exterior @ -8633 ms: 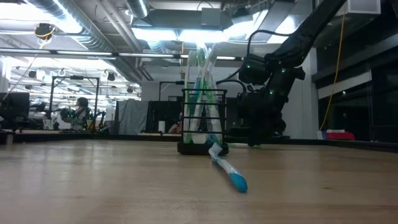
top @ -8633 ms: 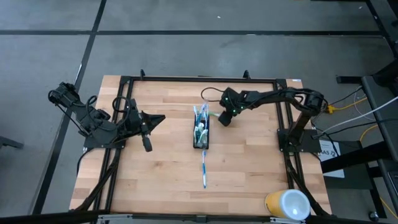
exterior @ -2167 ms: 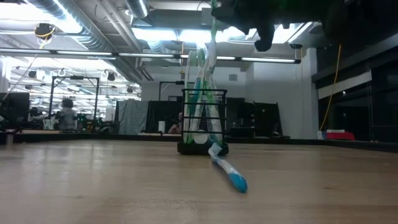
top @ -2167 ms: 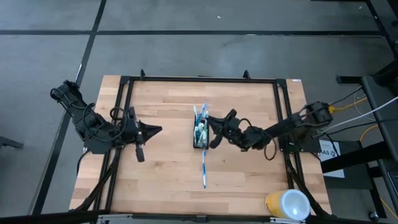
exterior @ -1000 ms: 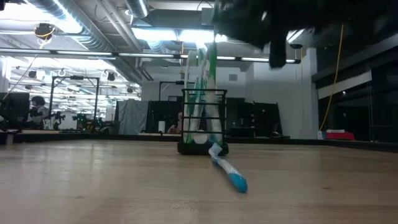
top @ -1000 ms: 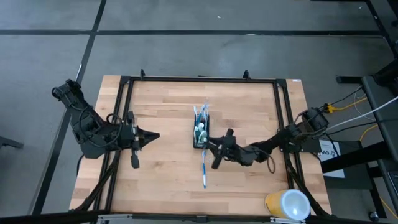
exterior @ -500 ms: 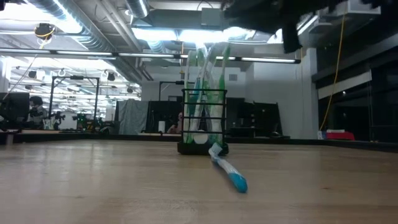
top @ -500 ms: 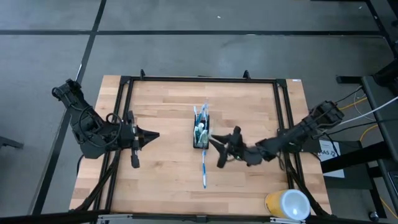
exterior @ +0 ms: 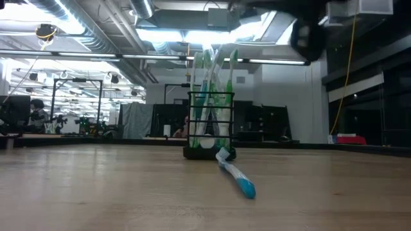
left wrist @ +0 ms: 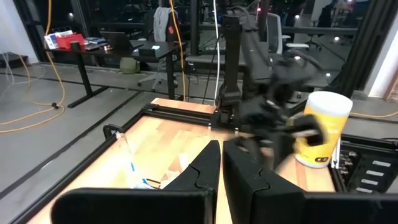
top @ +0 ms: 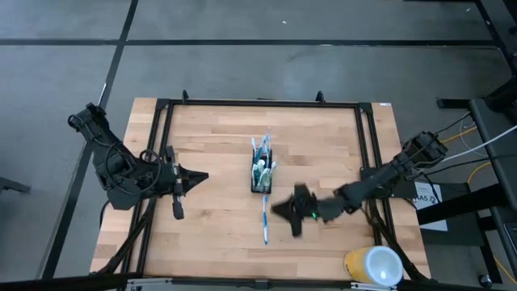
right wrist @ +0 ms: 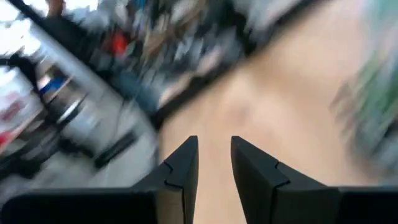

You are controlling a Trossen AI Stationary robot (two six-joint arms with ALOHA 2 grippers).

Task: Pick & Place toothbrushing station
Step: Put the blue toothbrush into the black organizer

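The black mesh holder [top: 260, 176] stands at the table's middle with blue-white and green-white toothbrushes upright in it; it also shows in the low view [exterior: 210, 125]. Another blue-white toothbrush [top: 264, 220] lies flat on the table, its white end against the holder's near side [exterior: 222, 154]. My right gripper [top: 283, 212] is open and empty, above the table just right of the lying toothbrush and near of the holder; its fingers show in its wrist view [right wrist: 214, 155]. My left gripper [top: 199, 175] is shut and empty at the table's left, pointing toward the holder.
A large yellow-and-white cup [top: 373, 265] lies at the table's near right corner and shows in the left wrist view [left wrist: 320, 127]. A black frame [top: 258, 103] runs around the table's edges. Bare wood lies left and right of the holder.
My right gripper has drawn away from the holder toward the table's near edge, to beside the lying toothbrush. A green-white toothbrush in the holder has tipped from upright to leaning against the holder's rim.
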